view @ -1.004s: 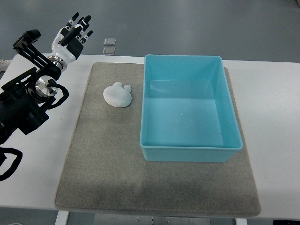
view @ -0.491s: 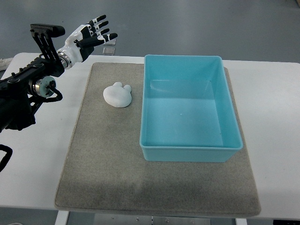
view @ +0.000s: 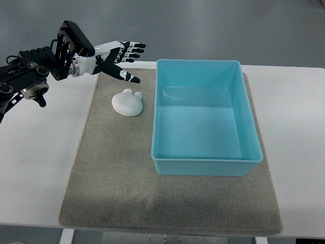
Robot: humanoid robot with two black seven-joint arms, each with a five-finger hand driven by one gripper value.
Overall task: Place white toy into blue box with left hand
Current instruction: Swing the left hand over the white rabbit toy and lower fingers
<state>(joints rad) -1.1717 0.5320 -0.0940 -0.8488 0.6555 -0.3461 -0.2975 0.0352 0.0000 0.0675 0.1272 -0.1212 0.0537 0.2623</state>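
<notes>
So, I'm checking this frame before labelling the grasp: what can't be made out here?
- Top view: the underside of the white rounded toy lies against the grey felt mat.
- The left hand is spread above the mat; its height over the toy cannot be judged from one steep view.
- The right arm is out of frame.

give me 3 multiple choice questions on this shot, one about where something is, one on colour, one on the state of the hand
1. Where does the white toy lie?
A. inside the box
B. on the grey mat, left of the box
C. on the bare table, right of the box

2. What colour is the box?
A. blue
B. red
C. yellow

3. What is the left hand doing?
A. gripping the toy
B. resting inside the box
C. spread open, holding nothing

Answers:
1. B, the toy sits on the grey mat beside the box's left wall.
2. A, its walls and floor are light blue.
3. C, the fingers are spread above the mat's far edge, apart from the toy.
</notes>
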